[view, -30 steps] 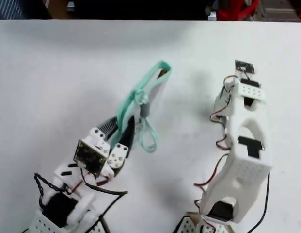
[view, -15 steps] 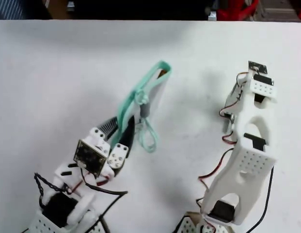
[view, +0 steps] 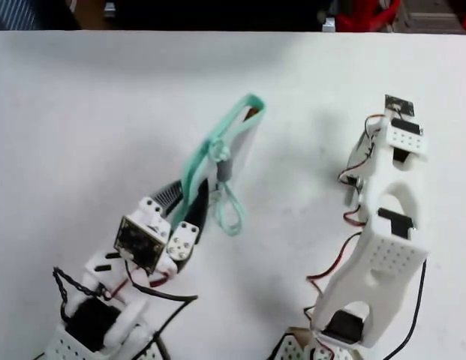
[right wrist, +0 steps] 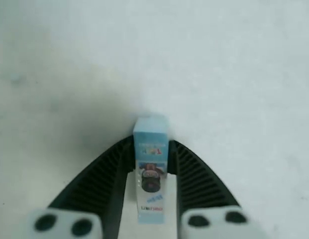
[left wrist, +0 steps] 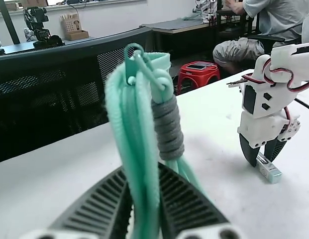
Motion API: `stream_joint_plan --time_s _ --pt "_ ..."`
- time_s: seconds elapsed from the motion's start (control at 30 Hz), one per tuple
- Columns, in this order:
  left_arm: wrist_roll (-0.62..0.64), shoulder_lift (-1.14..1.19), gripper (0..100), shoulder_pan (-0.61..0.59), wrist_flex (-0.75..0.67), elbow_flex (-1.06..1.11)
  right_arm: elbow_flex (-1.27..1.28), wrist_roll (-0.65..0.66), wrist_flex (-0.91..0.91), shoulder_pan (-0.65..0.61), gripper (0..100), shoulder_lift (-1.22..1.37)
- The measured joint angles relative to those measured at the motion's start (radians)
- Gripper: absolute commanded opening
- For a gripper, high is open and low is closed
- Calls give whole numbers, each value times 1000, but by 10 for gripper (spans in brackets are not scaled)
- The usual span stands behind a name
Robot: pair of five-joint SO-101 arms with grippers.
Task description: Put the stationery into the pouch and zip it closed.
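Left claw (left wrist: 143, 173) grips mint pouch (left wrist: 134, 114); right claw (right wrist: 151, 144) pinches pale-blue box (right wrist: 152, 174).

Plan of free room, high view. The table (view: 82, 105) lay bare across the upper left and top of the frame. The pouch (view: 231, 142), upright at centre in the left gripper (view: 186, 198), and the right arm (view: 383, 225) at right bounded an open lane between them. A box (left wrist: 268, 169) lay on the table at that arm's tip.
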Motion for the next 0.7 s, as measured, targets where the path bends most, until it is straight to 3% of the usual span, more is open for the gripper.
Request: stream_joint_plan --time_s 0.43,0.7 --pt "-2 0 25 0 -28 15 799 63 -569 -106 17 -624" --pt "-2 0 25 0 -28 17 875 77 -614 -132 17 -710"
